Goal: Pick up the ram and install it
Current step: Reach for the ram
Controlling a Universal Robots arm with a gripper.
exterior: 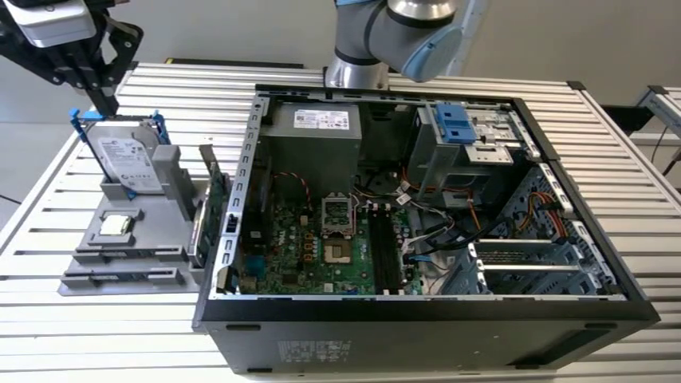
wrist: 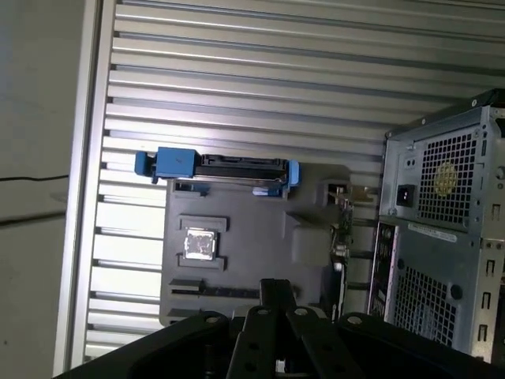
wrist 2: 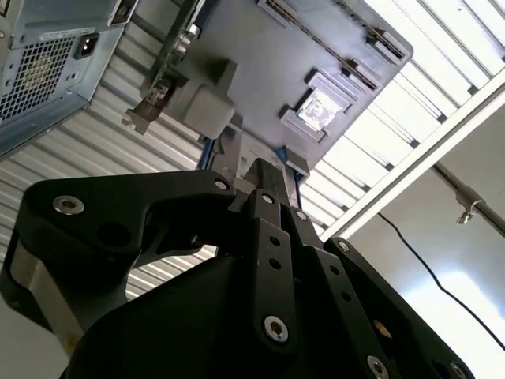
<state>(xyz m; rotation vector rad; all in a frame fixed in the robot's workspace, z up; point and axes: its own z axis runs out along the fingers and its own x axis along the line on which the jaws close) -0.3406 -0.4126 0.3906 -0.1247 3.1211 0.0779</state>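
Grey plastic tray (exterior: 159,227) beside the open computer case (exterior: 426,319) carries the loose parts. The claw (exterior: 108,104) hangs over the tray's far end, above the upright hard drive (exterior: 126,155). In the second wrist view its fingers (wrist 2: 264,197) look pressed together with nothing between them. What I take for the ram (exterior: 126,254) is a thin grey strip on edge in a slot near the tray's front, beyond the square chip (exterior: 115,226). Its long axis runs across the exterior view, parallel to the drive's face.

Table (exterior: 107,335) ribbed bare metal; holder (exterior: 120,275) matt grey plastic; pincer (wrist: 275,290) matt black.
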